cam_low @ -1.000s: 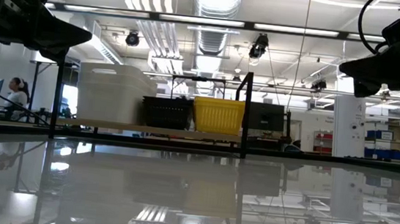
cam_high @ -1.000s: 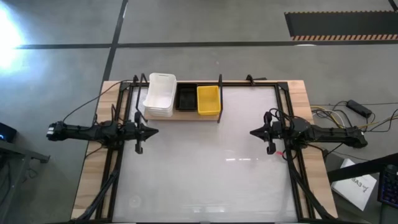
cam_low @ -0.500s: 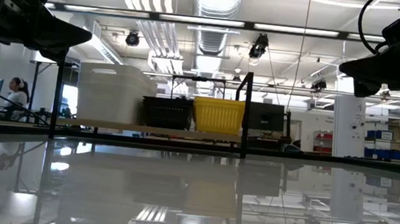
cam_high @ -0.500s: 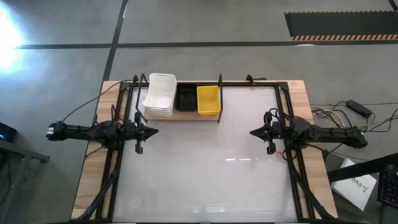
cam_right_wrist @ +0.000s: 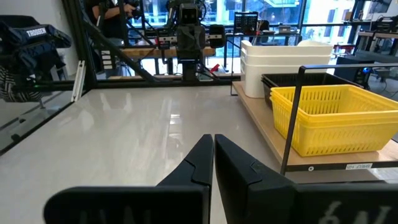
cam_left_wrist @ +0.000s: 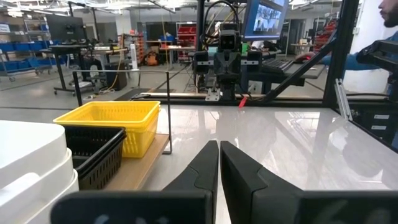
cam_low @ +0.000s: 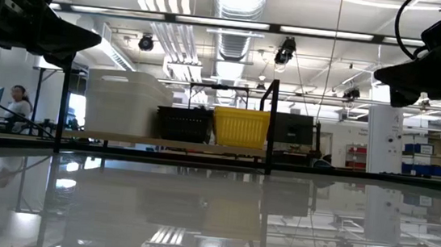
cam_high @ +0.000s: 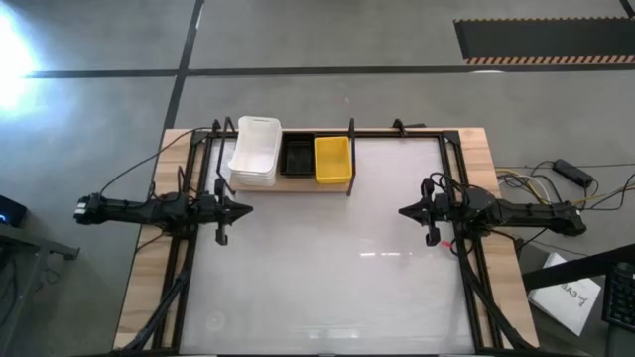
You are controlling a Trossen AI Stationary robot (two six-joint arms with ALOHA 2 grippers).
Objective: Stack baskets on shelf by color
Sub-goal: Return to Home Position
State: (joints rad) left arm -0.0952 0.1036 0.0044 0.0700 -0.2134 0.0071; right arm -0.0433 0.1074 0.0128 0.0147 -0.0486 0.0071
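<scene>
White-topped, wood-edged bench (cam_high: 327, 288) on grey floor (cam_high: 397, 35); hazard-edged dark mat (cam_high: 541, 38) beyond; loose cables (cam_high: 541, 178) alongside; person (cam_low: 20, 102) in background room.

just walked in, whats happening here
Nothing is being handled right now. The left gripper and the right gripper hang shut and empty over opposite sides of the table, pointing at each other. On the shelf the baskets sit sorted in a row: white baskets nearest the left arm, black baskets in the middle, yellow baskets at the other end.
</scene>
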